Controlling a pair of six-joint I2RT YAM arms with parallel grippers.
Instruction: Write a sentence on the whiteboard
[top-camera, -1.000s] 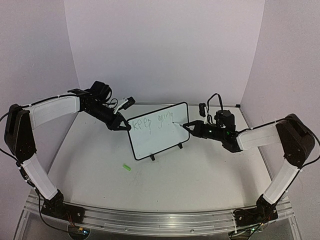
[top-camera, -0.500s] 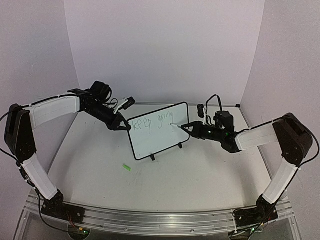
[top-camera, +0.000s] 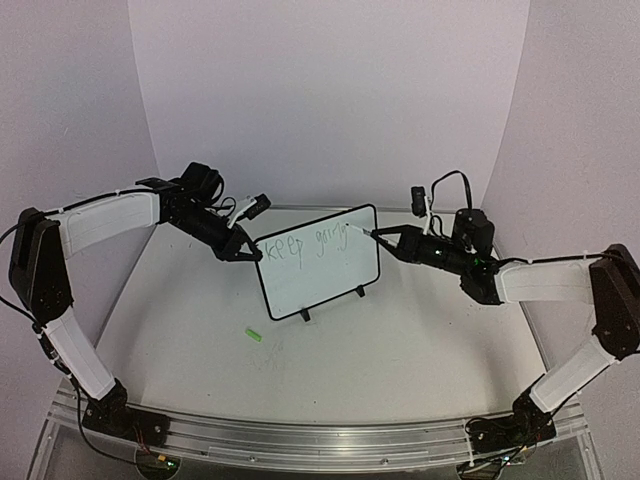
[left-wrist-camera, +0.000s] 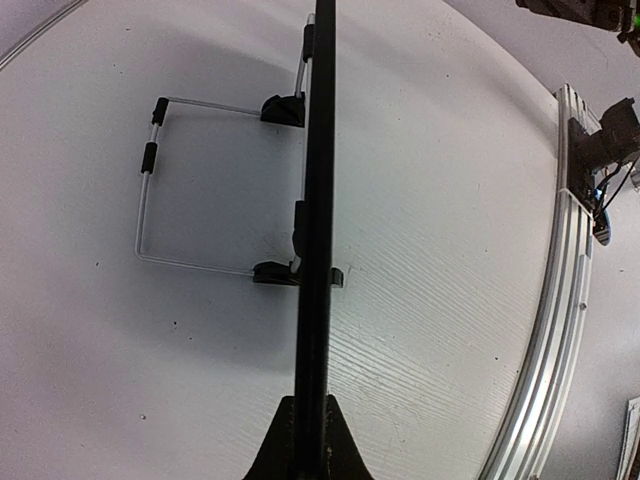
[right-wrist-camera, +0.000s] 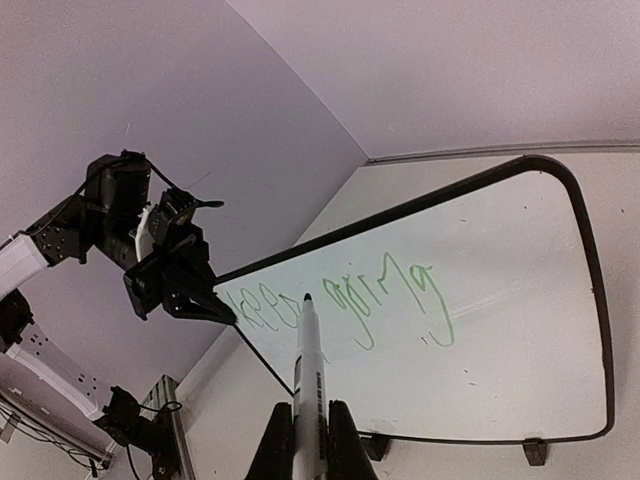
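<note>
I see the whiteboard (top-camera: 325, 280) standing on its two little feet in the middle of the bench (top-camera: 400, 340), leaning back a bit. My left fingers (top-camera: 238, 249) are shut tight on the whiteboard's left edge, near the top corner. In the left wrist view the whiteboard (left-wrist-camera: 320, 150) looks like a thin black line running in between the fingers (left-wrist-camera: 285, 445). That arm has not moved since a second ago.

My right fingers (top-camera: 390, 241) are closed on a white marker (top-camera: 368, 234). A second ago they were lower, by the middle of the whiteboard's right edge, and the tip was at the last letter. Now they have gone up and to the right, and the tip sits near the whiteboard's top right corner. I cannot tell if it touches. In the right wrist view the marker (right-wrist-camera: 308, 370) sticks up from between the fingers (right-wrist-camera: 340, 445), in front of the whiteboard (right-wrist-camera: 520, 330).

The green words (top-camera: 310, 243) run in one line along the top of the whiteboard and read about "keep going". They look the same as before. A small green piece (top-camera: 254, 335) lies on the bench in front of the whiteboard's bottom left corner, same spot as before.
</note>
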